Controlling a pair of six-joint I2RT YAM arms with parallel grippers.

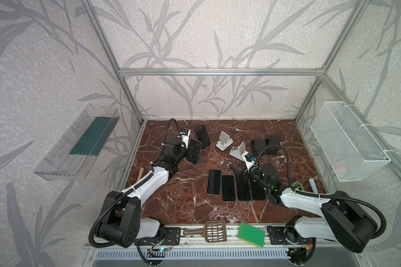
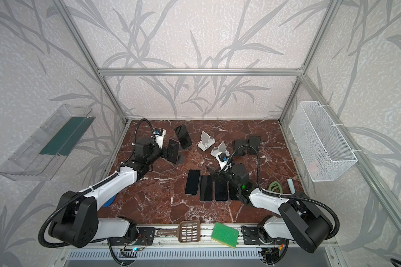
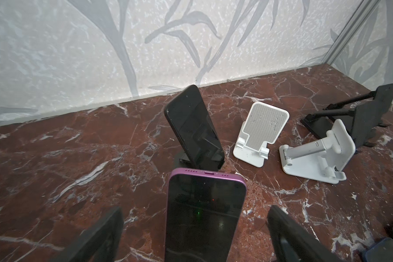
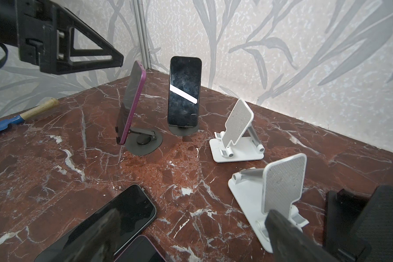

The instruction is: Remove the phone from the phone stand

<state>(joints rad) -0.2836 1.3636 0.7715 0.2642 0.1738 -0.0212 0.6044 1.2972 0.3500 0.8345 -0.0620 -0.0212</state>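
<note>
**A:** Where is the phone, and does anything have hold of it?

**B:** Nothing does. The purple-edged phone (image 3: 204,215), a glossy black slab with rounded corners, stands between the left fingers (image 3: 104,231). They are spread wide, and bare table shows on each side of it. Its port end is uppermost.

**A:** What does it rest on?

**B:** The left wrist view hides that. The right wrist view shows the phone edge-on, leaning back on a dark phone stand (image 4: 145,143) with a flat round base and a thin hinged arm.

**A:** And the other arm?

**B:** The right fingers (image 4: 286,231), matte black and wedge-shaped, are also parted and hold nothing. In a top view they hang over the middle of the far edge of a row of four dark phones (image 1: 228,187) lying flat, side by side.

**A:** What lies beyond the left fingers?

**B:** A second black phone (image 3: 193,127) stands upright on its own round stand (image 4: 183,132). Past it are two white plastic stands (image 3: 259,133) with grey dotted pads, then two matte black stands (image 3: 361,113) farthest off.

**A:** And the surface?

**B:** The table (image 1: 183,203) is polished red-brown marble veined in white. The right wrist view shows a blue tool (image 4: 5,124) with a pale wooden handle lying behind the left fingers. In both top views the left arm (image 1: 148,182) covers most of it.
</note>
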